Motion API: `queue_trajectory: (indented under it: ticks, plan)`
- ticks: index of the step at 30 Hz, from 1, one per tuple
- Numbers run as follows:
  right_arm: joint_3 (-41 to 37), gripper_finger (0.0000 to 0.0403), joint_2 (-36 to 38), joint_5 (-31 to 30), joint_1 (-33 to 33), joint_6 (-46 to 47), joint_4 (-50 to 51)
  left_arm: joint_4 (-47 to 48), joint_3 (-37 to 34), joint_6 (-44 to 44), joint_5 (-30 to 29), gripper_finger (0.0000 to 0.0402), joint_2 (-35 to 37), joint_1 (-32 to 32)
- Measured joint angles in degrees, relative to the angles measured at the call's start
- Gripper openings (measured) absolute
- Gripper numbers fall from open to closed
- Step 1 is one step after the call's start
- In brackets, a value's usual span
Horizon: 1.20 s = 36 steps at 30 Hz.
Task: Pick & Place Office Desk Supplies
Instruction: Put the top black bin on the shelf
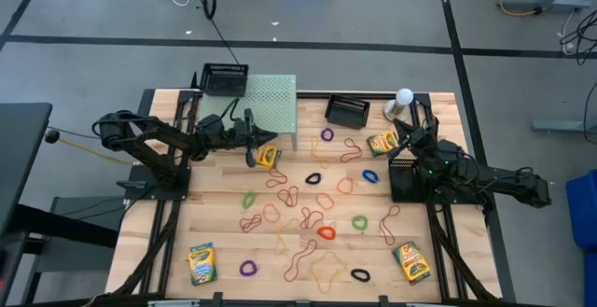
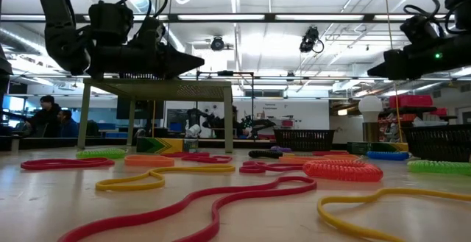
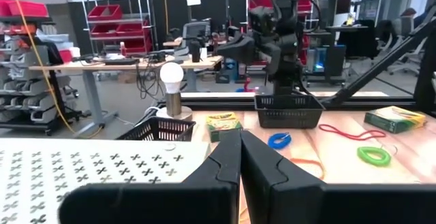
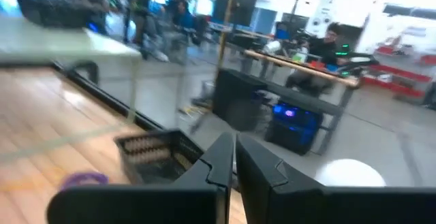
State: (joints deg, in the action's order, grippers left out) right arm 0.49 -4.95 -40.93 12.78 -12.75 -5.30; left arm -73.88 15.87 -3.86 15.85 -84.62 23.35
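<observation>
Four crayon boxes are counted on the wooden table in the high view. At the near left corner one crayon box lies flat, a purple loop just beside it. Farther back, the left gripper is held over the table beside a second crayon box, at the edge of the pale green perforated stand; its fingers are pressed together with nothing between them. A black mesh tray sits at that stand's far left corner. Across the middle, rubber-band loops in tan, red, orange, green and black are scattered. A second mesh tray is recorded at the back. The third crayon box lies right of centre, near the right gripper, whose fingers are nearly together and empty. The fourth crayon box lies at the near right. Box lettering cannot be read.
</observation>
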Motion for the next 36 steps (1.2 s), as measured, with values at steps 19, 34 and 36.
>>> queue_trajectory:
  ticks: [19, 34, 36]
  plan:
    - [5.6, 0.0028, -7.7, 19.7, 0.3, 7.8, -22.3, -14.3, -8.5, 6.3, 2.6, 0.0007, 0.0, 6.4]
    - [49.1, 0.0004, -62.0, 13.0, 3.1, 19.2, 26.4, -15.2, -9.4, 5.7, 2.2, 0.0008, 0.0, 6.3]
    - [53.5, 0.0004, -67.5, 16.9, 4.4, 19.9, 32.6, -15.2, -9.4, 5.7, 2.2, 0.0008, 0.0, 6.3]
